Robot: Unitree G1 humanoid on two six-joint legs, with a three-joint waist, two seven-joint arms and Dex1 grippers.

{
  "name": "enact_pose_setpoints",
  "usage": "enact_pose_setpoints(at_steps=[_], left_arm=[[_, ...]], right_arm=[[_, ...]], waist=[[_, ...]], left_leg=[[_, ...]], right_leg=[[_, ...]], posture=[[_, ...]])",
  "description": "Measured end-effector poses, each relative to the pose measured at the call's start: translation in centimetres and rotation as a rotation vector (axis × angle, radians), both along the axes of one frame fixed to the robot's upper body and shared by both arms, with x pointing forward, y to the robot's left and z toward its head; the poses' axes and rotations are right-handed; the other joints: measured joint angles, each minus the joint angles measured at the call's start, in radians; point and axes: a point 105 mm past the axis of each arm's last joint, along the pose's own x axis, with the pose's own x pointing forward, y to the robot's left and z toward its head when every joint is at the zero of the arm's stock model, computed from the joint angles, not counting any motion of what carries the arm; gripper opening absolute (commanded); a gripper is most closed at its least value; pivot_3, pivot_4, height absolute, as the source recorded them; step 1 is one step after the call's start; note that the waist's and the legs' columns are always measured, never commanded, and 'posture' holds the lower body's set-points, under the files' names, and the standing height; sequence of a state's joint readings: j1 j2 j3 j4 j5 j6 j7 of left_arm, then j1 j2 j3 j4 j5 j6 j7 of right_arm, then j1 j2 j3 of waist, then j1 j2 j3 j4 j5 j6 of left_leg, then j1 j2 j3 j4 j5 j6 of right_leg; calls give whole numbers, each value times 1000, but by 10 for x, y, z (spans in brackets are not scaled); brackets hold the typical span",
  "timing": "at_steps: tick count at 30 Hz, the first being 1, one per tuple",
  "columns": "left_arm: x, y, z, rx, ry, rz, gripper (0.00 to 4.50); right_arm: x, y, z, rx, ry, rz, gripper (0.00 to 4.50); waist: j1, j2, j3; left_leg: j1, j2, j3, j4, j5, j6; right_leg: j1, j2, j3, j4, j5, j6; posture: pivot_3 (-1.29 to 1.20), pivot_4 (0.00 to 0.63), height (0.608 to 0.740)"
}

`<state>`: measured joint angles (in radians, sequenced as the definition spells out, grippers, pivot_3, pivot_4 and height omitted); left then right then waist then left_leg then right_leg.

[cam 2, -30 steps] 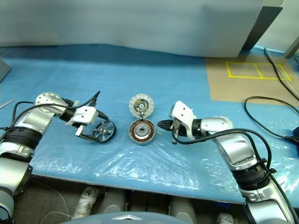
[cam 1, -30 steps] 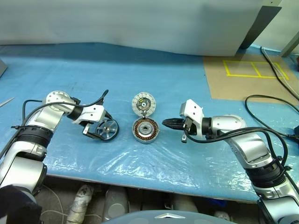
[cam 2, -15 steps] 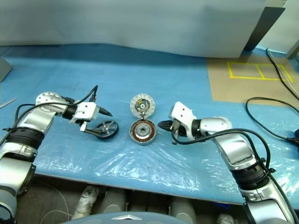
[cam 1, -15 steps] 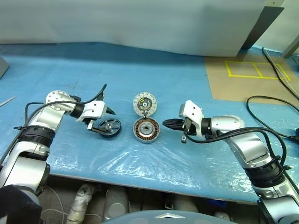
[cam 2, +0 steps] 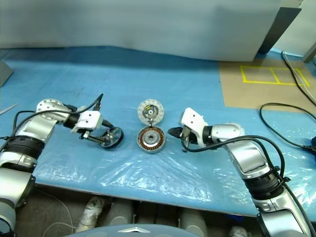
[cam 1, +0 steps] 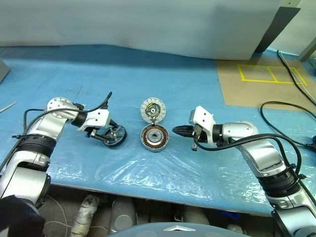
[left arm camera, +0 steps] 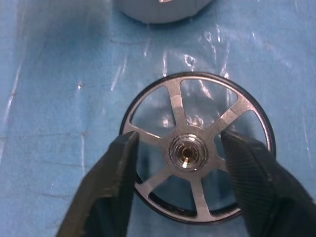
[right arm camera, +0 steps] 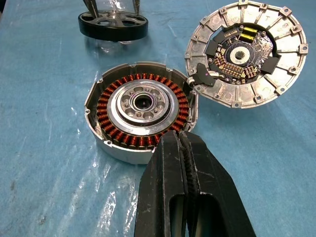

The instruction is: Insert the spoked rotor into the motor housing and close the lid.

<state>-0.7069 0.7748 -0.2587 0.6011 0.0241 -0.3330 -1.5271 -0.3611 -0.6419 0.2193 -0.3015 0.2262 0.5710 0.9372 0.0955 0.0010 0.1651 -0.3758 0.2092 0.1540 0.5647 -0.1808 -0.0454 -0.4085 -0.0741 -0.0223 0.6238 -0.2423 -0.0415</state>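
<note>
The spoked rotor (cam 1: 116, 135), a black-rimmed wheel with silver spokes and a centre hub (left arm camera: 189, 153), lies on the blue cover left of the motor housing (cam 1: 154, 138). My left gripper (cam 1: 109, 133) points down onto it. Its fingertips (left arm camera: 127, 148) stand apart on either side of the hub, clear of it, so the gripper is open. The housing (right arm camera: 140, 111) shows its copper windings and dark centre hole. The lid (cam 1: 152, 109) lies just behind it, whitish segmented face up. My right gripper (cam 1: 176, 130) is shut and empty, its tip by the housing's right rim (right arm camera: 185, 143).
A brown board (cam 1: 261, 84) marked with yellow tape lies at the back right. Black cables (cam 1: 284, 111) trail beside my right arm. Crinkled clear film (cam 1: 148, 168) covers the blue sheet toward the table's front edge. A white panel stands behind.
My left gripper has stayed at about the same height over the rotor and its fingers have narrowed toward the hub. The right arm, housing and lid have stayed put.
</note>
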Motion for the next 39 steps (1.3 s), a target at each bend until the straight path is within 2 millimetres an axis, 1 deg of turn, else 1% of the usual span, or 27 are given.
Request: enact_pose_setpoints(at_steps=[9,15,18,21,24,31,35,37,39], left_arm=[[-4,2,-6,30,23,-8,2443],[-8,-2,-10,42,13,-42,2443],[-8,-2,-11,59,-20,-66,1868],[-8,-2,-10,64,-33,-77,1518],[-6,-2,-10,58,-50,-72,1518],[-6,-5,-9,35,-66,-74,1518],[-3,-16,-5,-52,-48,-49,1518],[0,-29,5,-167,-22,-21,1518],[0,-43,24,-290,10,-15,1518]], right_arm=[[0,0,0,-6,-6,0,0],[0,0,-1,-8,-9,0,0],[0,0,-1,-8,-9,0,0],[0,0,-1,-8,-9,-1,0],[0,0,-1,-8,-9,-2,0],[1,0,0,-3,-6,-5,0],[0,-2,7,41,10,-17,0],[-1,-3,13,63,9,-21,0],[-2,-4,17,92,16,-25,0]], waist=[[0,0,0],[0,0,0],[1,0,0],[1,2,-1],[2,4,-2],[4,4,-3],[5,4,-2],[5,3,-1],[4,1,-1]], left_leg=[[0,0,0,0,0,0],[0,0,0,0,0,0],[2,0,0,0,0,0],[4,-1,0,0,0,0],[7,-1,0,0,0,0],[7,-2,0,0,0,0],[5,-1,0,0,0,0],[2,-1,0,0,0,0],[1,-1,0,0,0,0]], right_leg=[[0,0,0,0,0,0],[0,0,0,0,0,0],[2,0,0,0,0,0],[4,-1,0,0,0,0],[6,-2,1,0,0,0],[7,-2,1,0,0,0],[5,-2,1,0,0,0],[3,-1,0,0,0,0],[1,-1,0,0,0,0]], posture=[[0,150,740],[0,150,740],[0,150,740],[0,150,740],[0,150,740],[0,150,740],[0,150,740],[0,150,740],[0,150,740]])
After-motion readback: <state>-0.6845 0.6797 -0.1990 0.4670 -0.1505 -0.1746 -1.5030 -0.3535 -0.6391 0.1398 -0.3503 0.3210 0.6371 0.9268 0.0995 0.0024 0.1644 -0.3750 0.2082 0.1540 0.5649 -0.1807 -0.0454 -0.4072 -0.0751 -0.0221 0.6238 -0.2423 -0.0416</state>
